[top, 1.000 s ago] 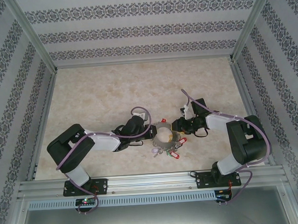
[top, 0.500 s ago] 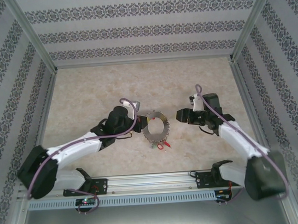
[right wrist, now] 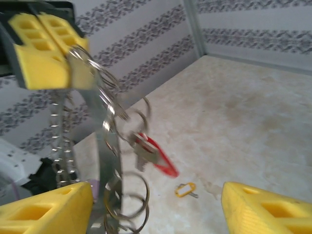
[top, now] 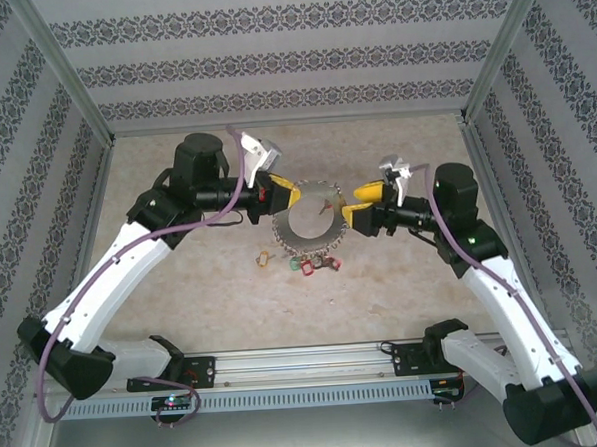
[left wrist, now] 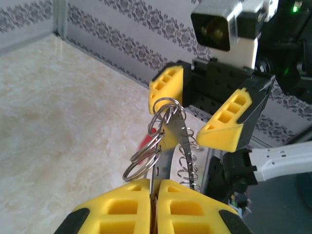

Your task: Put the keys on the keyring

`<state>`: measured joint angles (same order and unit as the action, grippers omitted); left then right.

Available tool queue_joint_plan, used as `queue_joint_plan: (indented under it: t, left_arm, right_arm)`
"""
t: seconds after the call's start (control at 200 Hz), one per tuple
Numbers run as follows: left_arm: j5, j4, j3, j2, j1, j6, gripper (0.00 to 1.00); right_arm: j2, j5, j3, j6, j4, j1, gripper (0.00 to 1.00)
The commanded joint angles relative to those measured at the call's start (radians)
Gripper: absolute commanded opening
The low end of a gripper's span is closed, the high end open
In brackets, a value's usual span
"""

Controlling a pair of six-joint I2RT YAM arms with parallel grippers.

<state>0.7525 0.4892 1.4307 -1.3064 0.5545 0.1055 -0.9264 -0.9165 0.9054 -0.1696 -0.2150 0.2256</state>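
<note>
**A:** Left gripper [top: 285, 196], state?

**B:** Clamped on the keyring [top: 314, 223], at the rim on its own side. In the left wrist view its yellow fingers [left wrist: 122, 209] are pressed together with the metal band pinched between them.

**A:** And where is the hoop?

**B:** It's off the table [top: 202, 289], hanging between the two arms. From above it reads as an open circle, and from either wrist it is edge-on. So its diameter runs straight from one gripper to the other.

**A:** Right gripper [top: 358, 203]?

**B:** Jaws spread wide, nothing held. It faces the left gripper across the hoop. In the right wrist view the band rises just inside one finger, and a red-tagged and a yellow-tagged key show between the fingers. That frame is blurred, so I cannot tell whether finger and band touch.

**A:** Any loose keys?

**B:** A tan key [top: 263, 257] lies on the table on the near side of the hoop, toward the left arm. It's too small to read its long axis. It has a yellow tag and is also seen between the right jaws, below and beyond the ring. A red-tagged key [right wrist: 158, 158] dangles from the rim. From above, more coloured tags sit under the near rim, hanging or lying, I cannot tell which.

**A:** So what does the next move turn on?

**B:** My reading is that the left arm is tied up as holder, which leaves the right as picker. The loose key lies below its jaws, so it would need to back off the rim and drop down.
</note>
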Motion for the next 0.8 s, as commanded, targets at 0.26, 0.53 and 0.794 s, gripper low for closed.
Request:
queue_joint_plan:
  t: [0.26, 0.53, 0.794]
  left_arm:
    - [0.269, 0.065, 0.15, -0.148, -0.1, -0.005, 0.01]
    - [0.314, 0.039, 0.184, -0.202, -0.131, 0.042, 0.05]
    - [0.207, -0.047, 0.147, -0.193, -0.169, 0.104, 0.2]
  right_arm:
    - [-0.278, -0.26, 0.162, -0.041, -0.05, 0.013, 0.65]
    - [-0.405, -0.363, 0.252, -0.068, -0.077, 0.018, 0.39]
    - [-0.443, -0.363, 0.309, -0.1, -0.061, 0.011, 0.09]
